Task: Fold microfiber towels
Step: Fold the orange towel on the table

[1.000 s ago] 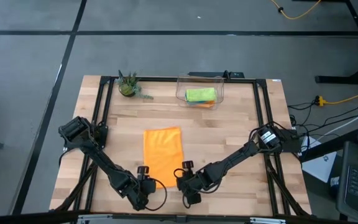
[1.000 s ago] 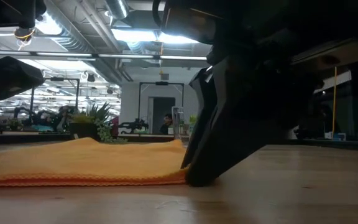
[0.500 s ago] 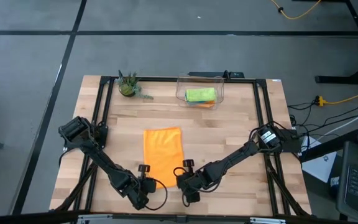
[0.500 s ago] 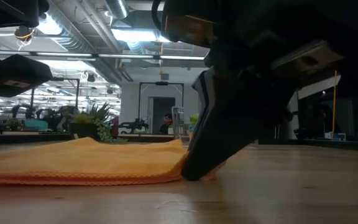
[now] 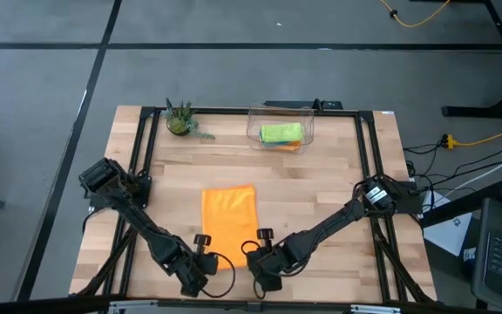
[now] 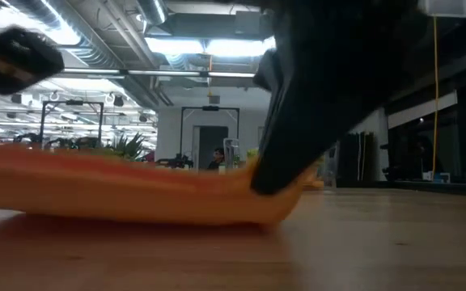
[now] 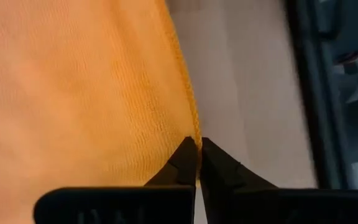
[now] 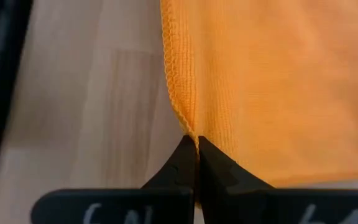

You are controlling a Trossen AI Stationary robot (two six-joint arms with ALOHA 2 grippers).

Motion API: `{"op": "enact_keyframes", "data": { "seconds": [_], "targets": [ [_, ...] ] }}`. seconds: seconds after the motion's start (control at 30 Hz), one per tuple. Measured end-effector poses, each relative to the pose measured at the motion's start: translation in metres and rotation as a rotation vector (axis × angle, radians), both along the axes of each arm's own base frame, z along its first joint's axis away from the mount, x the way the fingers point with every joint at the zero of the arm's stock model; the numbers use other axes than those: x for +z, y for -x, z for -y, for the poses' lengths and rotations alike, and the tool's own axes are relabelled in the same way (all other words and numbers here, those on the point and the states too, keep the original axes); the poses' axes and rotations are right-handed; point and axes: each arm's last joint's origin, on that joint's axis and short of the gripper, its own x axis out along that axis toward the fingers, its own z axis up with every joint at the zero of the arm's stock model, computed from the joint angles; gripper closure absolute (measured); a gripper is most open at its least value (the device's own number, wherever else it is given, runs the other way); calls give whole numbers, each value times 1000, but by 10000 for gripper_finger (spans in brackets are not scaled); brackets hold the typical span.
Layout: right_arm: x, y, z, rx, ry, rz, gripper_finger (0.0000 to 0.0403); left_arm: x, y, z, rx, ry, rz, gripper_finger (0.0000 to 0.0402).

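Two hands pinch one orange towel [image 5: 229, 215] at its near corners.
The near edge shows between them; a green towel [image 5: 281, 133] covers most of another orange one in the bin [image 5: 308, 114]. Left hand [image 5: 209, 259] and right hand [image 5: 254, 255] sit low, closed on the cloth, lifting it off the surface [image 5: 321, 192].

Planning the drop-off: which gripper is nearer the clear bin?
Right, slightly. Both grippers pinch the orange towel's near corners, left gripper, right gripper; the clear bin sits far, right of centre.
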Motion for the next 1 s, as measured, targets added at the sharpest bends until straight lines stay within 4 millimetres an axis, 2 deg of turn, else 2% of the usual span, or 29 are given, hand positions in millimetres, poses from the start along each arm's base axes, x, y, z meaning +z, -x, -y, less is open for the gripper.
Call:
{"op": "enact_keyframes", "data": {
  "seconds": [0.1, 0.27, 0.37, 0.47, 0.57, 0.73, 0.83, 1.0],
  "targets": [
    [16, 0, -9, 13, 2, 2, 401, 7, 2, 4, -18, 11, 10, 401],
    [48, 3, -25, 16, 72, 46, 401, 33, 1, 15, -111, 34, 81, 401],
    [66, 6, -26, -16, 180, 79, 401, 53, 1, 12, -123, -26, 86, 401],
    [74, 6, -24, -35, 261, 116, 401, 71, 3, 7, -103, -146, 70, 401],
    [73, 2, -16, -28, 325, 127, 401, 78, 7, -3, -87, -268, 20, 401],
    [68, -11, 11, -69, 441, 125, 401, 76, 5, -23, -45, -386, -57, 401],
    [62, -20, 29, -84, 481, 119, 401, 68, 1, -37, -19, -443, -85, 401],
    [37, -28, 60, -106, 526, 68, 401, 49, -3, -61, 21, -507, -159, 401]
  ]
}}
